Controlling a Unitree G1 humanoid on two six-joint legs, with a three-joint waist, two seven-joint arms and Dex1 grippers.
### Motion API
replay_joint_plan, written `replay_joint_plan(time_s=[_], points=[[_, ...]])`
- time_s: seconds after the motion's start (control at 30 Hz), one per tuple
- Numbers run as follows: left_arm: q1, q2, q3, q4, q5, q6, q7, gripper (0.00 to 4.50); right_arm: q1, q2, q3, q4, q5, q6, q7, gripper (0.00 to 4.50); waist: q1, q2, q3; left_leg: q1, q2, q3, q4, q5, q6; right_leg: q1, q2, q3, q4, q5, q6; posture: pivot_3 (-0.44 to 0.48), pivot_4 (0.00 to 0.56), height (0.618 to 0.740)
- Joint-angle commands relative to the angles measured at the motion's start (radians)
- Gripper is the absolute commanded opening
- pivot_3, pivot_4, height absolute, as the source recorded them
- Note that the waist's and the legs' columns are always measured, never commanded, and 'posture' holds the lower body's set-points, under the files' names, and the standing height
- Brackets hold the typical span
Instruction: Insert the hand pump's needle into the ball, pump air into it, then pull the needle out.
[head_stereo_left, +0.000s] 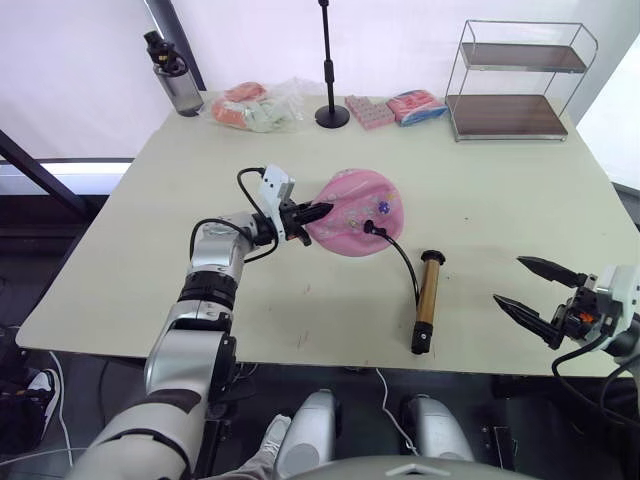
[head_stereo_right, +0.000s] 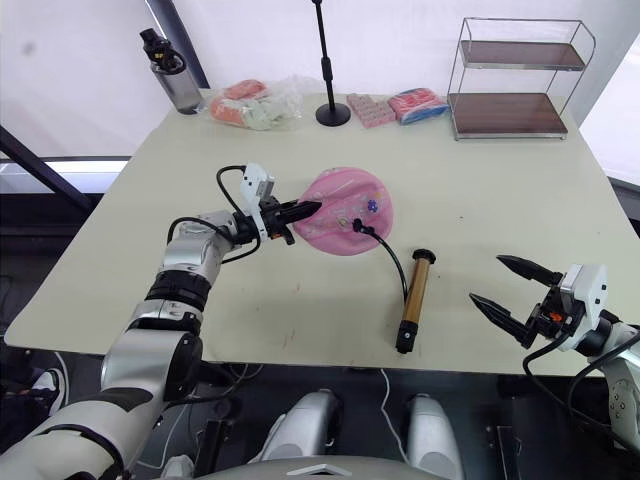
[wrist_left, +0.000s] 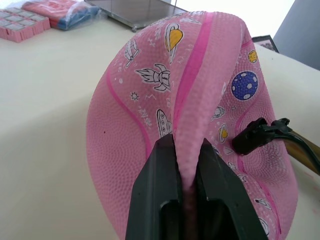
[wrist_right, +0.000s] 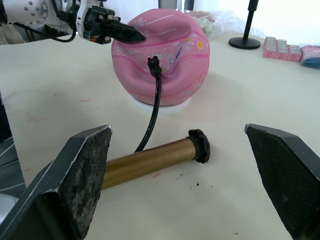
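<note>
Item one on my list: the ball (head_stereo_left: 356, 213), pink, dented and soft, sitting mid-tabletop (head_stereo_left: 500, 210) on a pale ring; its prints are rockets, ringed planets and a purple dotted circle, and I read no brand or lettering on it anywhere. Item two: my left hand (head_stereo_left: 318, 212), its two black fingers (wrist_left: 159, 190) pinched on a raised fold of the ball's skin at the ball's left side, a grip my left wrist view shows plainly while the head views give just the fingertips at the ball's edge. Item three: the needle (wrist_right: 154, 65), its small black fitting seated against the ball's front face; the pin itself I cannot make out. Item four: the hand pump (head_stereo_left: 428, 300), gold-bronze barrel lying flat on the tabletop to the right of the ball, its black hose (head_stereo_left: 402, 257) curving up to the fitting; no label legible on the barrel. Item five: my right hand (head_stereo_left: 535, 293), fingers spread wide and empty, hovering near the tabletop's front right edge, well apart from the pump; my right wrist view looks between them at barrel and ball. Along the far edge: a dark bottle (head_stereo_left: 173, 76), a clear bag of packets (head_stereo_left: 258, 106), a black stand (head_stereo_left: 330, 70), pink trays (head_stereo_left: 368, 111), a wrapped pack (head_stereo_left: 418, 105) and a wire shelf (head_stereo_left: 515, 80), none with writing I can read.
</note>
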Motion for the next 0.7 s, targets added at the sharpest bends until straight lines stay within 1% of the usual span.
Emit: replay_joint_plan(time_s=[0.03, 0.13, 0.17, 0.2, 0.23, 0.27, 0.37, 0.4, 0.43, 0.47, 0.6, 0.7], points=[[0.002, -0.015, -0.058, 0.105, 0.078, -0.027, -0.003, 0.00, 0.014, -0.015, -0.019, -0.009, 0.017, -0.037, 0.002, 4.47, 0.000, 0.000, 0.000, 0.000, 0.000, 0.000, 0.000, 0.000, 0.000, 0.000, 0.000, 0.000, 0.000, 0.000, 0.000, 0.000, 0.150, 0.731], [-0.011, -0.020, -0.045, 0.128, 0.080, -0.044, -0.005, 0.00, 0.021, -0.016, -0.016, -0.008, 0.021, -0.047, 0.003, 4.47, 0.000, 0.000, 0.000, 0.000, 0.000, 0.000, 0.000, 0.000, 0.000, 0.000, 0.000, 0.000, 0.000, 0.001, 0.001, 0.000, 0.150, 0.731], [-0.010, -0.020, -0.041, 0.123, 0.077, -0.044, -0.010, 0.77, 0.020, -0.017, -0.015, -0.006, 0.022, -0.051, 0.006, 4.50, 0.000, 0.000, 0.000, 0.000, 0.000, 0.000, 0.000, 0.000, 0.000, 0.000, 0.000, 0.000, 0.000, 0.001, 0.002, 0.000, 0.150, 0.731], [-0.008, -0.020, -0.036, 0.115, 0.073, -0.044, -0.014, 0.98, 0.018, -0.019, -0.015, -0.003, 0.023, -0.054, 0.009, 4.50, -0.002, 0.000, 0.000, 0.000, 0.000, 0.000, 0.000, 0.000, 0.000, 0.000, 0.000, 0.000, 0.000, 0.001, 0.002, 0.000, 0.150, 0.731], [-0.007, -0.020, -0.031, 0.110, 0.071, -0.043, -0.018, 1.50, 0.017, -0.020, -0.015, -0.002, 0.024, -0.057, 0.011, 4.50, -0.003, -0.001, 0.000, 0.000, 0.000, 0.000, 0.000, 0.000, 0.000, 0.000, 0.000, 0.000, 0.000, 0.001, 0.002, 0.000, 0.150, 0.731], [-0.006, -0.019, -0.027, 0.102, 0.068, -0.041, -0.022, 1.87, 0.016, -0.022, -0.014, 0.001, 0.027, -0.057, 0.015, 4.50, -0.005, -0.002, 0.001, 0.000, 0.000, 0.000, 0.000, 0.000, 0.000, 0.000, 0.000, 0.000, 0.000, 0.001, 0.002, 0.000, 0.150, 0.731], [-0.002, -0.018, -0.008, 0.068, 0.049, -0.025, -0.032, 3.39, 0.011, -0.029, -0.009, 0.012, 0.033, -0.067, 0.027, 4.50, -0.008, -0.004, 0.003, 0.000, 0.001, 0.000, 0.000, 0.000, 0.000, 0.000, 0.001, 0.000, 0.000, 0.002, 0.004, 0.000, 0.150, 0.731], [-0.001, -0.016, -0.003, 0.053, 0.043, -0.019, -0.036, 3.74, 0.009, -0.031, -0.008, 0.015, 0.036, -0.069, 0.030, 4.50, -0.010, -0.005, 0.004, 0.000, 0.001, 0.001, 0.000, 0.000, 0.000, 0.000, 0.001, 0.000, 0.000, 0.002, 0.004, 0.000, 0.150, 0.731], [0.001, -0.014, 0.002, 0.030, 0.036, -0.010, -0.040, 4.24, 0.006, -0.031, -0.007, 0.018, 0.039, -0.072, 0.033, 4.50, -0.013, -0.006, 0.005, 0.000, 0.001, 0.001, -0.001, 0.000, 0.000, -0.001, 0.001, 0.000, 0.000, 0.002, 0.004, 0.000, 0.150, 0.731], [0.003, -0.012, 0.006, 0.009, 0.031, -0.002, -0.041, 4.49, 0.003, -0.032, -0.006, 0.021, 0.041, -0.074, 0.036, 4.50, -0.014, -0.006, 0.006, 0.000, 0.001, 0.000, -0.001, 0.000, 0.000, -0.001, 0.001, 0.000, 0.000, 0.002, 0.003, 0.000, 0.150, 0.731], [0.016, 0.004, 0.018, -0.093, 0.010, 0.045, -0.043, 4.49, -0.004, -0.036, -0.006, 0.032, 0.044, -0.082, 0.047, 4.50, -0.024, -0.008, 0.009, 0.000, 0.001, 0.000, -0.001, 0.000, 0.000, -0.001, 0.001, 0.001, 0.001, 0.002, 0.004, 0.000, 0.150, 0.731], [0.026, 0.023, 0.030, -0.212, -0.019, 0.107, -0.043, 4.49, -0.006, -0.038, -0.011, 0.034, 0.052, -0.083, 0.055, 4.50, -0.028, -0.010, 0.016, 0.000, 0.001, 0.000, -0.001, 0.000, 0.000, -0.001, 0.001, 0.001, 0.001, 0.002, 0.004, 0.000, 0.150, 0.731]])
